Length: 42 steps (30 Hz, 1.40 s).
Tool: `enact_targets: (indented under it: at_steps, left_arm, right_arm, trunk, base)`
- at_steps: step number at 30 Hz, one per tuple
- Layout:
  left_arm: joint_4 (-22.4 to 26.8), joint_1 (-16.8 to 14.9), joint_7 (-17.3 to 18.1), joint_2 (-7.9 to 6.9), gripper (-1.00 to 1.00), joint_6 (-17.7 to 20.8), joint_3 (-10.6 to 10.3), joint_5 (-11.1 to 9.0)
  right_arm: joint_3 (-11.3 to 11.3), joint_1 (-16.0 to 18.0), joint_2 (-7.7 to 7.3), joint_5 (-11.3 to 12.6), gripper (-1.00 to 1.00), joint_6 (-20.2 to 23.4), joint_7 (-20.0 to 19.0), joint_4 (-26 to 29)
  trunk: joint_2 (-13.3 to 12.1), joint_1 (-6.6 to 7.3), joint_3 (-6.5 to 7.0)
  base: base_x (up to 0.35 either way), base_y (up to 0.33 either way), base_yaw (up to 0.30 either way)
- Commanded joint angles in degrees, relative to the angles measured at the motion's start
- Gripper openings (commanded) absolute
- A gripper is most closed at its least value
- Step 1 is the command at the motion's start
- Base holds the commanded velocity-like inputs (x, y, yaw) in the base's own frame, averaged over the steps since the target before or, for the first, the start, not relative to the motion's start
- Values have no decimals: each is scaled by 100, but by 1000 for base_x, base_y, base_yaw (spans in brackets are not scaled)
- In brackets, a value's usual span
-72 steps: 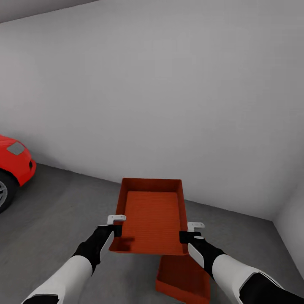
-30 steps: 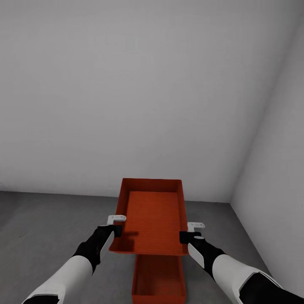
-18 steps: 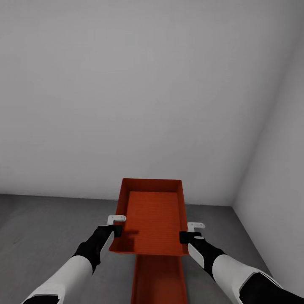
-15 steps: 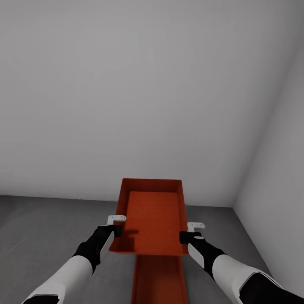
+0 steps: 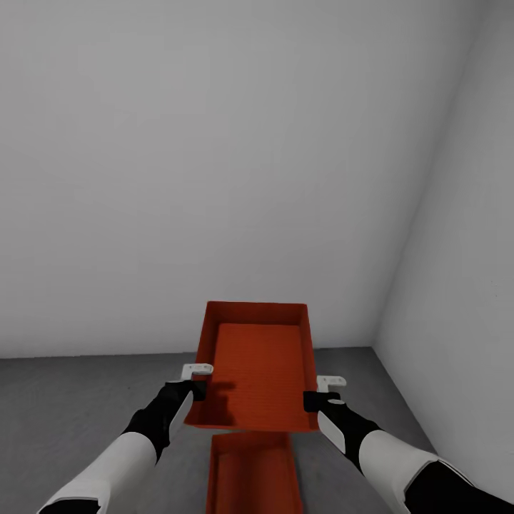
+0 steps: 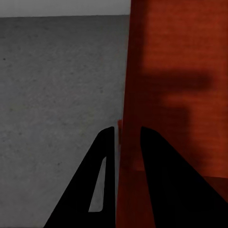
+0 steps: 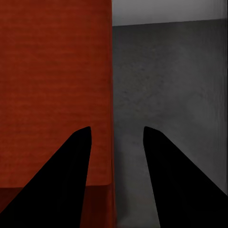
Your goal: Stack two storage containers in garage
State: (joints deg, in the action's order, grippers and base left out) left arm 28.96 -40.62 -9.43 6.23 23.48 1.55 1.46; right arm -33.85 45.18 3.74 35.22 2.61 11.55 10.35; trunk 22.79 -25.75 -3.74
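Observation:
I hold one orange-red storage container (image 5: 258,368) level in the air in front of me. My left gripper (image 5: 198,385) is at its left wall. In the left wrist view the left gripper (image 6: 127,132) is open around that thin wall (image 6: 121,142). My right gripper (image 5: 319,394) is at the right wall. In the right wrist view the right gripper (image 7: 116,129) straddles the container's edge (image 7: 110,95) with its fingers well apart. The other storage container (image 5: 250,477) lies on the grey concrete floor (image 5: 71,407) right below the held one, partly covered by it.
This is the garage. A plain white back wall (image 5: 214,178) meets a white side wall (image 5: 464,285) in a corner just right of the containers. Bare concrete stretches to the left.
The whole view has swung right: the red car has left the picture and the room's corner has come in. The floor container now sits below the held one. Arms and held container keep their pose.

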Motion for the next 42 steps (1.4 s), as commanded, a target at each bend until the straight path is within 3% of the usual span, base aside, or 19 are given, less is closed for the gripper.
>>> enact_targets:
  at_steps: [1,21,42]
  left_arm:
    - [-7,1,-23,0,-100,25,-68,-111]
    - [-5,1,-23,-4,-100,25,-67,-111]
    - [4,1,-28,-1,-100,25,-73,-111]
  right_arm:
    - [-34,10,-172,-68,-100,20,365,11]
    - [-34,12,-172,-68,-100,26,366,9]
    - [-34,15,-185,-65,-100,23,334,11]
  trunk:
    - [14,-4,-13]
    - [14,-4,-18]
    - [14,-4,-173]
  base:
    - [6,0,-184]
    - [0,0,-10]
    - [0,0,0]
